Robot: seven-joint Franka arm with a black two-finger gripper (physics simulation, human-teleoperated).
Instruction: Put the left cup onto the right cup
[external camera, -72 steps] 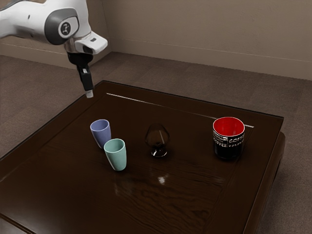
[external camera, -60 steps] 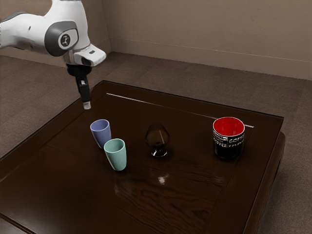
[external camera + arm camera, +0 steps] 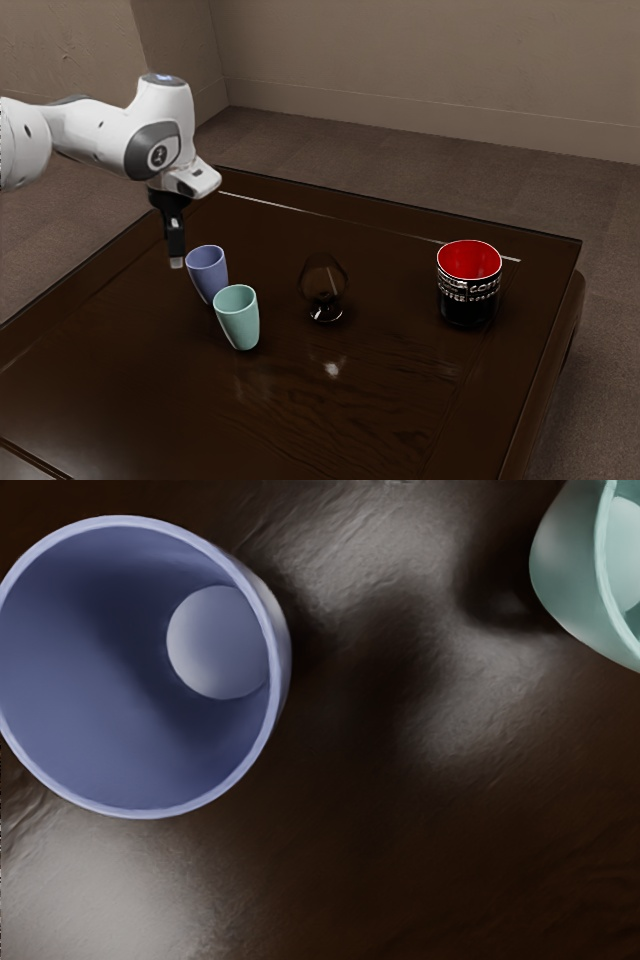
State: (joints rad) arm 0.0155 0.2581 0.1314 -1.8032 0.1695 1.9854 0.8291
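Observation:
Two handleless cups stand close together on the dark wooden table. The purple cup is on the exterior view's left, and the teal cup stands just to its right and nearer the front. My gripper hangs point-down just left of the purple cup's rim, open and holding nothing. From the wrist view I look down into the purple cup, with the teal cup at the picture's edge.
A dark wine glass stands upright to the right of the cups. Farther right is a black mug with a red inside. The table has a raised rim, and brown carpet surrounds it.
My hand has come down and slightly right, from high above the table's left edge to the level of the purple cup's rim. The cups, glass and mug have not moved.

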